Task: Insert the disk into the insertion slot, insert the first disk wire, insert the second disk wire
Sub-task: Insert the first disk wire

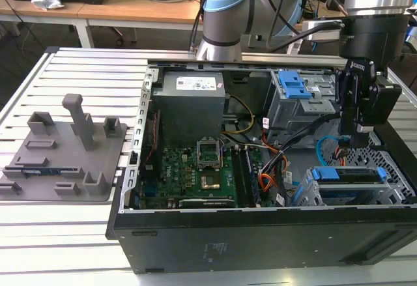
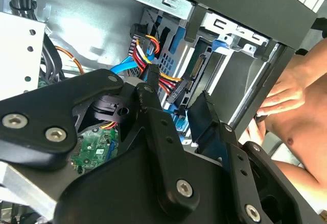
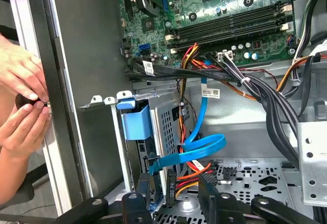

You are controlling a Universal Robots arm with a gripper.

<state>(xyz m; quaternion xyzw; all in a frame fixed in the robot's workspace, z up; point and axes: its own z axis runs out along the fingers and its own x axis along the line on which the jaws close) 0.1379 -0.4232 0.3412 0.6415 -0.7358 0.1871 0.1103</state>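
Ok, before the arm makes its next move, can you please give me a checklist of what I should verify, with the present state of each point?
1. The disk is in the insertion slot: ok. In the exterior view it lies inside the cage.
2. Nobody is at the case: not ok. A person's hands touch its edge in the first wrist view.
3. The blue flat cable is plugged into the disk: cannot tell. It loops loosely beside the slot.
4. The red and orange wires are plugged in: cannot tell.
5. The gripper is in place: ok. It hangs over the case, close above the disk.
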